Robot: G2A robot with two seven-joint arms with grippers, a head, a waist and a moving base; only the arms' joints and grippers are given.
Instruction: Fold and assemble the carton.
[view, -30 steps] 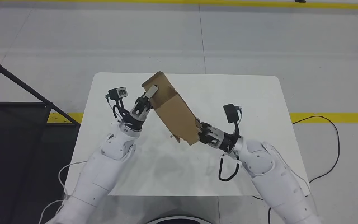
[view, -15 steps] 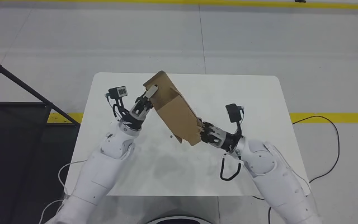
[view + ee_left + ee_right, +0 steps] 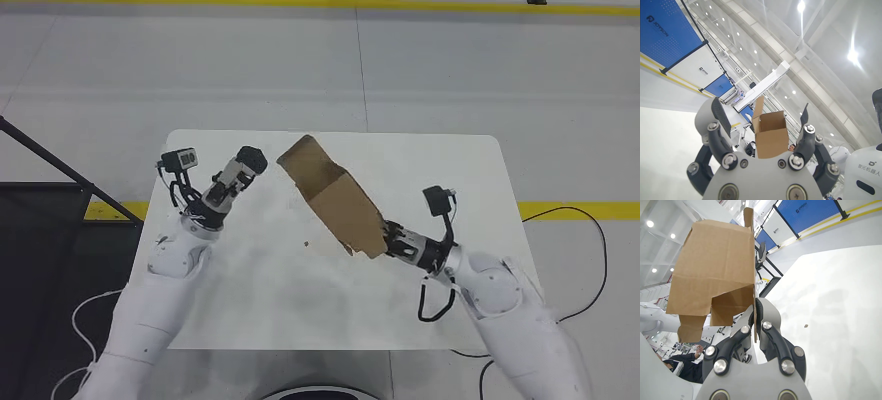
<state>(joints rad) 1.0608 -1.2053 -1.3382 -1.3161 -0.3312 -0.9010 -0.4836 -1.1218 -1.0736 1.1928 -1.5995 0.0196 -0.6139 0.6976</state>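
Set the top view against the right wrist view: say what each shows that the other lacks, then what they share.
Top view: the table in full outline and the left gripper, apart from the carton. Right wrist view: the right gripper with its fingers pinching one carton panel edge, and loose unfolded flaps. Both: the brown carton held by the right gripper over the white table.

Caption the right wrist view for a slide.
Right pincer grips the open carton by one wall above the table.

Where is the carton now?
In the top view the carton is over the middle of the table, one end pinched by the right gripper; the open left gripper is apart from it.
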